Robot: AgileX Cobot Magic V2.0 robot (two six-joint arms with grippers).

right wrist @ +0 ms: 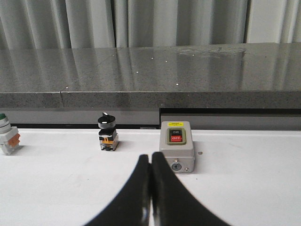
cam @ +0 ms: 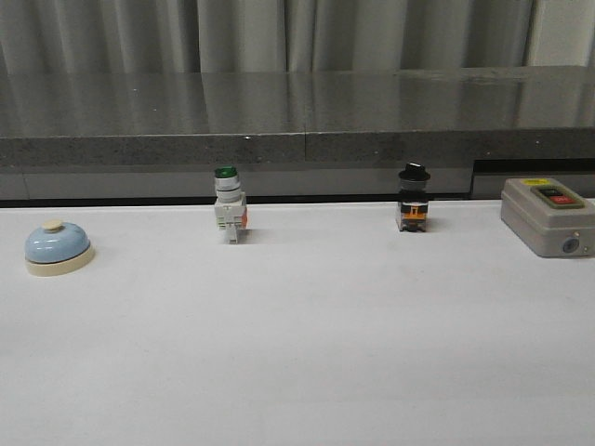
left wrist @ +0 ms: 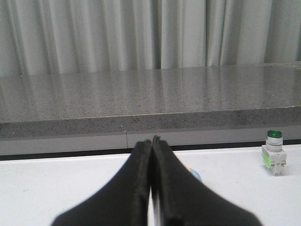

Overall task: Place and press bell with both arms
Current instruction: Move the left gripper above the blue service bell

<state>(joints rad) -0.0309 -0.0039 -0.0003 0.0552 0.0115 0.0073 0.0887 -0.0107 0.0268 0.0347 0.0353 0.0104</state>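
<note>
The light-blue dome bell with its cream base and cream button stands at the far left of the white table. Neither arm shows in the front view. In the left wrist view my left gripper is shut with nothing in it, and only a small blue sliver of the bell peeks out from behind its fingers. In the right wrist view my right gripper is shut and empty, and the bell is out of that view.
A green-capped white push-button switch and a black-knobbed selector switch stand along the table's back. A grey box with a red button sits at the far right, just beyond the right gripper. A dark stone ledge runs behind the table.
</note>
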